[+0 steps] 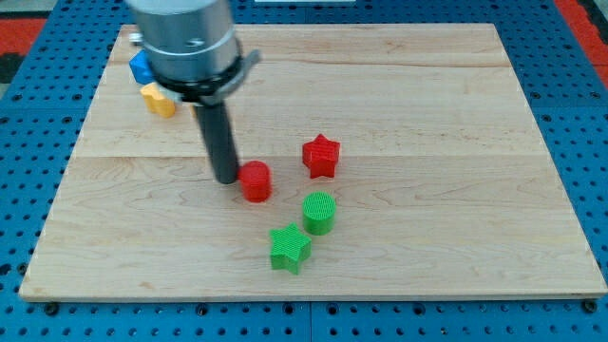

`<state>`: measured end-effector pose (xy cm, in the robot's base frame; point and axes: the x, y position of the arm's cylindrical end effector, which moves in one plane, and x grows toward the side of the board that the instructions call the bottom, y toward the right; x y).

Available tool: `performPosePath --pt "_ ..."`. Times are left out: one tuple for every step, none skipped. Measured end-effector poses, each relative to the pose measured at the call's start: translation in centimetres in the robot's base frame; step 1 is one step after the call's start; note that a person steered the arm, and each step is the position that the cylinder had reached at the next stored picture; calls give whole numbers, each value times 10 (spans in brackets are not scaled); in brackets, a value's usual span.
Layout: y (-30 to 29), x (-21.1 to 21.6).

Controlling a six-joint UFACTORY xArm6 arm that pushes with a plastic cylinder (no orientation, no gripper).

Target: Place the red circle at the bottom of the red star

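Observation:
The red circle (256,180) lies near the middle of the wooden board (427,114). The red star (321,156) lies to its upper right, a short gap away. My tip (228,178) stands just left of the red circle, touching or nearly touching its left side. The dark rod rises from there to the arm's grey body at the view's top left.
A green circle (319,212) sits below the red star, and a green star (289,248) lies below and left of it. A yellow block (159,100) and a blue block (142,67) lie at the top left, partly hidden by the arm.

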<state>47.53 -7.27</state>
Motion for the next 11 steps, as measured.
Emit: performPosePath --pt "24 8" --pt "12 47" --pt "22 48" --pt "23 43" --pt "34 40" --pt "50 34" --pt "53 34" --pt "74 34" --pt "36 55" --pt "8 106" --pt "-2 113"
